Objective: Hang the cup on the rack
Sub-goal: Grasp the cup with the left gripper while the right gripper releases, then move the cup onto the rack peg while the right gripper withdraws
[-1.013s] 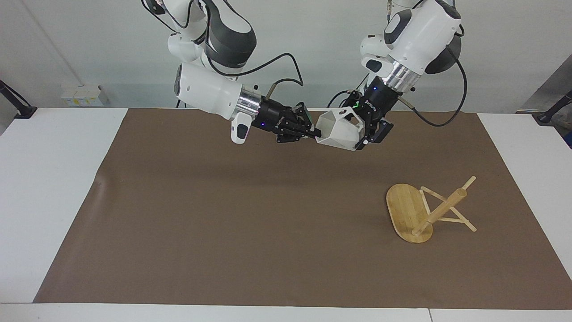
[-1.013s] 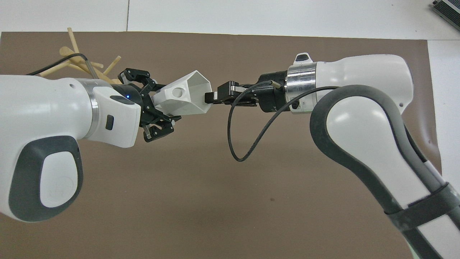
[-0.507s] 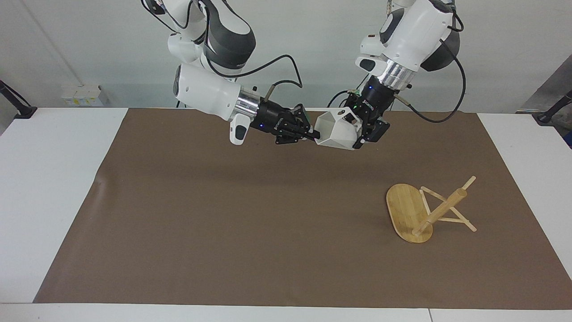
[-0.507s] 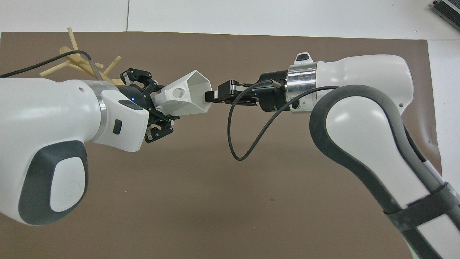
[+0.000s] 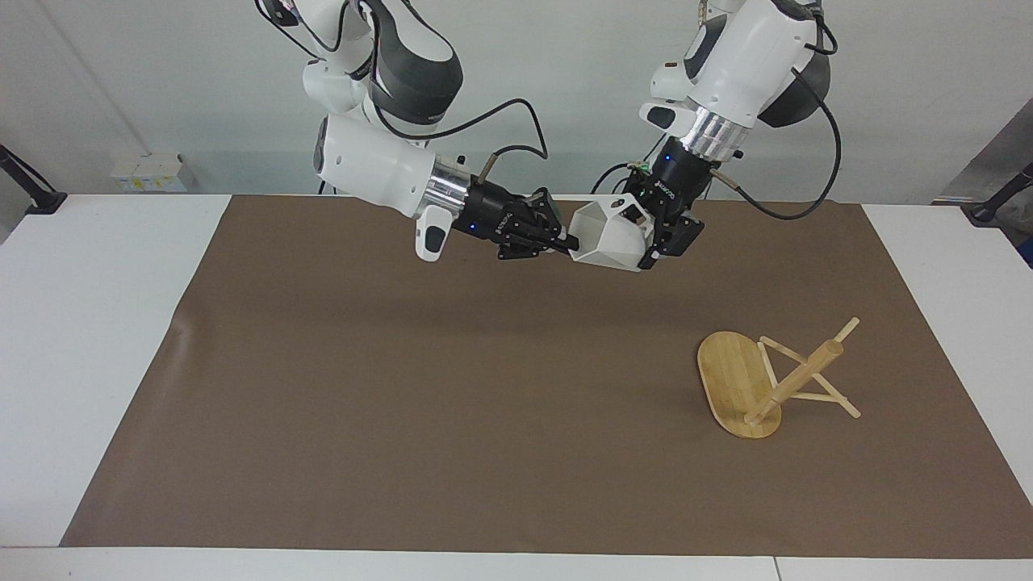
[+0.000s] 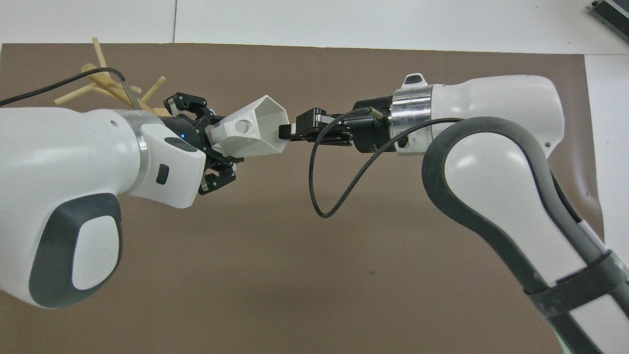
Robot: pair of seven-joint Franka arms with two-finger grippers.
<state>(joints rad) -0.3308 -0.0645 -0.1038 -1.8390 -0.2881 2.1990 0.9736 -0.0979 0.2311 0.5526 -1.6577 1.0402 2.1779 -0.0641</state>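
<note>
Up over the bench's robot end, the right pincer (image 5: 568,240) pinches the rim of the cup (image 5: 609,234) while the left pincer (image 5: 663,242) stands spread around its handle end (seemingly a handover), yet the tipped-over rack (image 5: 767,379) lies well apart, partly hidden overhead.

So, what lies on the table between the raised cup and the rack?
Only bare brown mat; the facing view shows it between the cup and the rack.
</note>
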